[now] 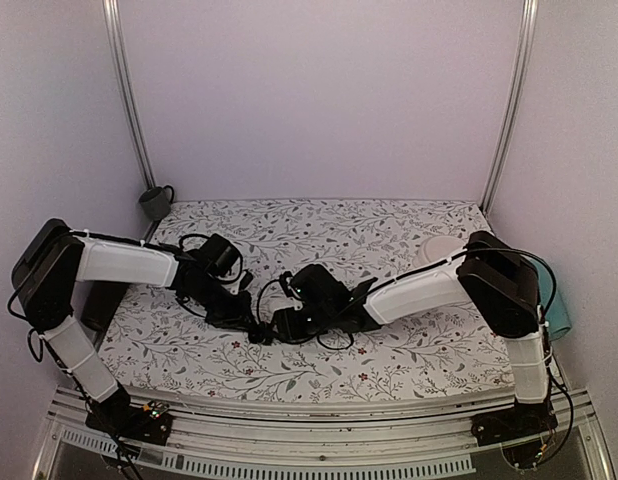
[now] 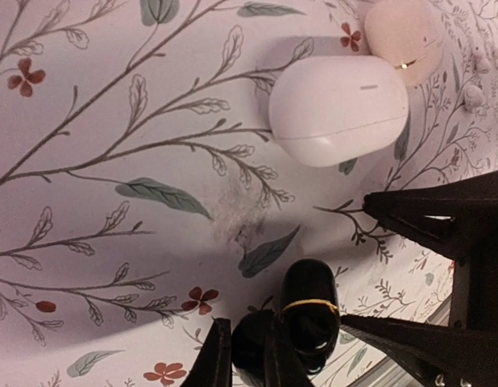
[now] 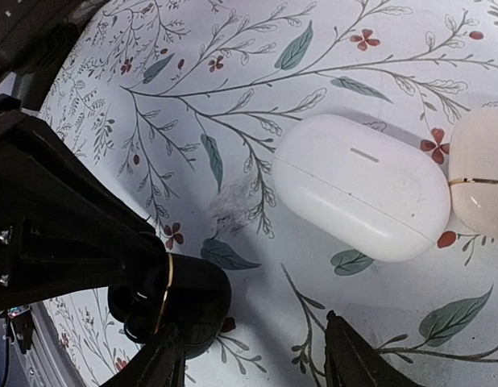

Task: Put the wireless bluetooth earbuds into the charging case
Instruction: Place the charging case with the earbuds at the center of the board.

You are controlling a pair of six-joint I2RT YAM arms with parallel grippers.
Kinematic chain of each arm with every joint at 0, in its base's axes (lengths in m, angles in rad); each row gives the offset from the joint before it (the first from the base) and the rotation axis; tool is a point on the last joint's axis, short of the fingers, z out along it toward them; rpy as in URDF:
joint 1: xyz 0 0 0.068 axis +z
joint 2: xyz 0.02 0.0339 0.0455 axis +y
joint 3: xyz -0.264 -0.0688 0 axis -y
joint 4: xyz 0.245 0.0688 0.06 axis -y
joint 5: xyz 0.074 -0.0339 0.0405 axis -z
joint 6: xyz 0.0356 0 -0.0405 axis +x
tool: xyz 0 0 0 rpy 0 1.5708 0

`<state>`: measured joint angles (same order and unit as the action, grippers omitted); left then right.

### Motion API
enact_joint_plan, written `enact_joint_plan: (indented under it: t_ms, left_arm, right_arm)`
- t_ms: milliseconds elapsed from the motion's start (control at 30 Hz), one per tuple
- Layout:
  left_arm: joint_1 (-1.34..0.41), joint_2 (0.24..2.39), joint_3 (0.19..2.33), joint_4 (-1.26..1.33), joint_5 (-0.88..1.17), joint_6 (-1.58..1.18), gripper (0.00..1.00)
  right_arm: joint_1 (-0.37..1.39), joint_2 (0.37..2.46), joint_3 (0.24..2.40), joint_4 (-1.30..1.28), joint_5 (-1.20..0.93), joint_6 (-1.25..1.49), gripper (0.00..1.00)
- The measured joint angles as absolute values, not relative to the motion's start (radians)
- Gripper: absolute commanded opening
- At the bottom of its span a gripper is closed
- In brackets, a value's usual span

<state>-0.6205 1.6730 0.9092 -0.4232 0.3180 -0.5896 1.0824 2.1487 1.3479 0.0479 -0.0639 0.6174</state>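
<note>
Left gripper [image 2: 247,364] is pinched narrow on the charging case [image 2: 309,310]. We see its glossy black shell, ringed by a thin gold line, reaching out just past the fingertips, low over the floral cloth [image 2: 112,201]. In the right wrist view the same case sits at the tip of that gripper's dark, wedge-shaped fingers. We cannot tell whether the case is open or closed, because its black halves blur together.

Right gripper [image 3: 259,363] faces the left one with its jaws standing apart and only cloth between them. One of its fingers [image 3: 164,359] comes up just beside the black case, and we cannot tell whether the two touch. The other finger stands well off to the far side.

Ahead of both grippers, beyond their fingertips, a closed white case [image 2: 338,109] lies flat on the cloth, apart from the black one. Just past it is a cream case [image 2: 402,36] with its own gold line. Their edges meet or nearly meet, and we cannot say which. Between the left gripper and the white case we see a faint grey smudge [image 2: 233,219] on the cloth.

From above, the two grippers meet tip to tip. A grey mug [image 1: 156,202] stands well beyond the left gripper, at the back corner.
</note>
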Motion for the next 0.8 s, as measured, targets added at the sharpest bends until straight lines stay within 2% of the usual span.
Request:
enact_joint_plan:
  t_ms: [467, 800]
  left_arm:
    - [-0.62, 1.636, 0.9, -0.418, 0.306, -0.587, 0.34]
    - [-0.62, 1.576, 0.89, -0.375, 0.315, -0.601, 0.32]
  right_arm:
    - [1.089, 2.184, 1.422, -0.023, -0.036, 0.601, 0.6]
    - [1.095, 2.195, 1.441, -0.033, -0.036, 0.591, 0.6]
